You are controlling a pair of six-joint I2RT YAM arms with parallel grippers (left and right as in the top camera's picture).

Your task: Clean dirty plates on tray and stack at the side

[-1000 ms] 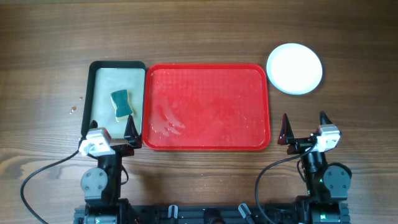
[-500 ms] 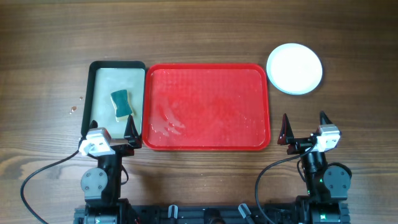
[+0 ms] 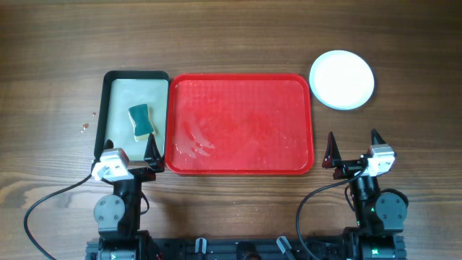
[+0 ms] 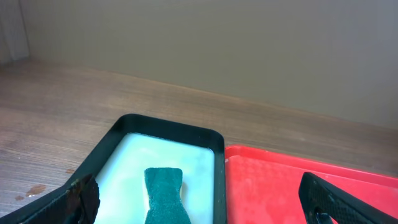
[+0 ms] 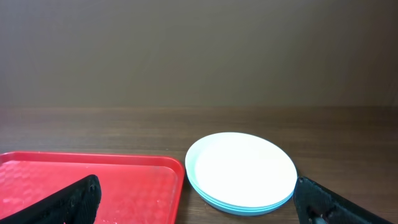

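Observation:
The red tray (image 3: 240, 124) lies in the middle of the table with no plates on it; wet smears show on its surface. It also shows in the left wrist view (image 4: 280, 186) and the right wrist view (image 5: 87, 180). The plates (image 3: 342, 79) sit stacked on the table to the right of the tray, the white one on top with turquoise rims under it (image 5: 241, 171). My left gripper (image 3: 130, 153) is open and empty at the near edge of the black tray. My right gripper (image 3: 354, 148) is open and empty, near the red tray's front right corner.
A black-rimmed tray (image 3: 115, 83) with a pale inside lies against the red tray's left side and holds a green sponge (image 3: 141, 120), also seen in the left wrist view (image 4: 165, 194). Small drops (image 3: 85, 127) mark the wood to its left.

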